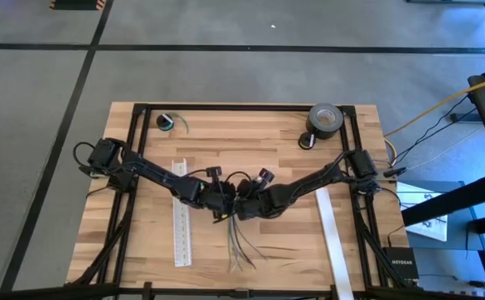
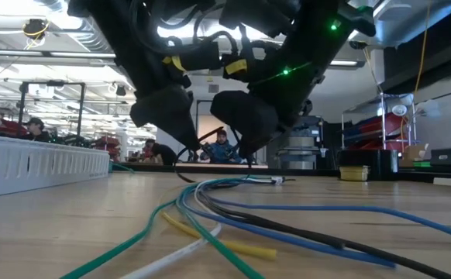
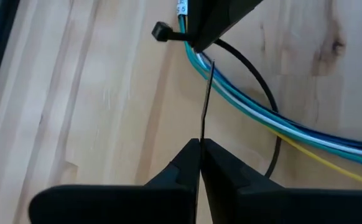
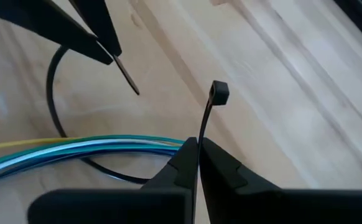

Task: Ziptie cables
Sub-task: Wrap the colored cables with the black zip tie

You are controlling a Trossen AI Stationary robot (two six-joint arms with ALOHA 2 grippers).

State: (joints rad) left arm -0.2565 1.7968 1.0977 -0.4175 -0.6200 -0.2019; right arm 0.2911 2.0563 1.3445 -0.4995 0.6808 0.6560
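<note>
Pale butcher-block wood makes up the table (image 1: 251,150), framed by a black rail along its edges, with grey floor on every side. Toward the left, a long white slotted strip (image 1: 180,218) lies on the wood; bare wood lies between it and the left edge. Near the far edge sits a small round coil with a green wire (image 1: 168,123).

The left gripper (image 1: 223,204) is at the table's middle. Its fingers are pressed together on one end of a black ziptie (image 3: 204,99), which curves from its fingertips round under the cables to the other gripper. Just beside it, almost touching, the right gripper (image 1: 247,208) has its fingers closed on the same ziptie just below the square head (image 4: 219,91), at the point where the cables (image 1: 241,246) pass under it. The cables, in blue, white, green and yellow, start at the two grippers and fan out loosely toward the near edge. The ziptie curves in a loop under the bundle.

Further right, a roll of dark tape (image 1: 326,119) stands near the far edge with a smaller dark ring (image 1: 307,141) just beside it. A second white strip (image 1: 332,242) lies along the right side, reaching the near edge.
</note>
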